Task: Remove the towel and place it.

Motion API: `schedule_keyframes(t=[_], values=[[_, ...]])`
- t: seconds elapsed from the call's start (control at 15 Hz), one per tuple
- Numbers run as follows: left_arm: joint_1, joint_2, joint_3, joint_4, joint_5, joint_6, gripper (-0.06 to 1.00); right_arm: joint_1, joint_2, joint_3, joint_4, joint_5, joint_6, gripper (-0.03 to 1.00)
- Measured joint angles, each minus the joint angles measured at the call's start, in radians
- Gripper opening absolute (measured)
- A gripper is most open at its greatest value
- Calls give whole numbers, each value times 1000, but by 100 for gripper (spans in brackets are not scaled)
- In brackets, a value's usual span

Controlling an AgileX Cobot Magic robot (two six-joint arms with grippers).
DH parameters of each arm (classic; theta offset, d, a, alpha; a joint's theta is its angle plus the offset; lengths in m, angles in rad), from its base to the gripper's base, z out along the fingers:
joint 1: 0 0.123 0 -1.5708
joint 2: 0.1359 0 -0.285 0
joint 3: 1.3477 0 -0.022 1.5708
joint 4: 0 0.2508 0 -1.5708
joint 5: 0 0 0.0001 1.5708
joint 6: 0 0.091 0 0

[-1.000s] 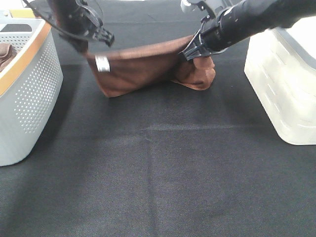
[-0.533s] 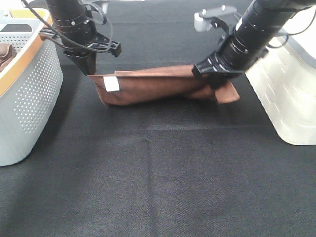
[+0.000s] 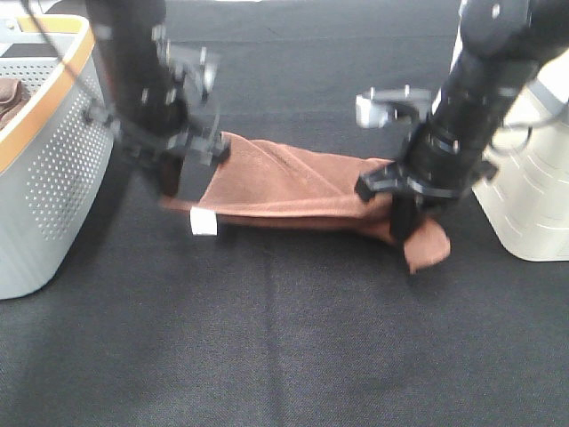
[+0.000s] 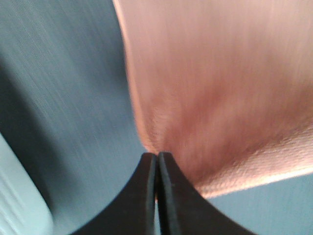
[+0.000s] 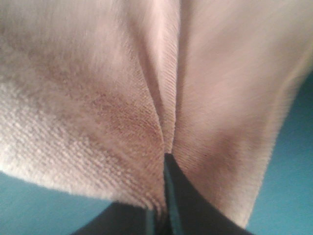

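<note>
The brown towel (image 3: 293,187) is stretched between my two grippers low over the black table, its white tag (image 3: 204,222) at the left corner. My left gripper (image 3: 173,189) is shut on the towel's left end; the left wrist view shows the jaws pressed together (image 4: 157,159) on the cloth's edge (image 4: 220,98). My right gripper (image 3: 402,222) is shut on the right end, with a corner hanging below it; the right wrist view shows its tips (image 5: 166,161) pinching a fold of towel (image 5: 98,98).
A white perforated basket (image 3: 53,169) with an orange rim stands at the left, with another brown cloth (image 3: 9,93) inside. A white plastic bin (image 3: 524,196) stands at the right. Black cloth covers the table (image 3: 284,338).
Both grippers have moved toward the front of the table and down, carrying the towel with them. The towel now lies lower and more spread out lengthwise.
</note>
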Motion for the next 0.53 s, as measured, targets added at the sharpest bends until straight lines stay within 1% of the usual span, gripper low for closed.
schedule_keyframes(t=[0.2, 0.27, 0.33, 0.4, 0.47, 0.53], values=[[0, -12, 115, -5, 2, -16, 0, 0, 0, 27, 26, 14, -8, 1], [-9, -18, 156, -11, 1, -19, 0, 1, 0, 28, 29, 51, -9, 2], [-16, -28, 180, -14, -1, -19, 0, 1, 0, 28, 30, 59, -9, 5], [-22, -38, 202, -18, -1, -19, 0, 1, 0, 28, 30, 67, -8, 11], [-24, -49, 218, -27, -1, -19, 0, 1, 0, 28, 30, 86, -8, 20], [-24, -58, 225, -30, 0, -19, 0, 1, 0, 28, 30, 111, -8, 33]])
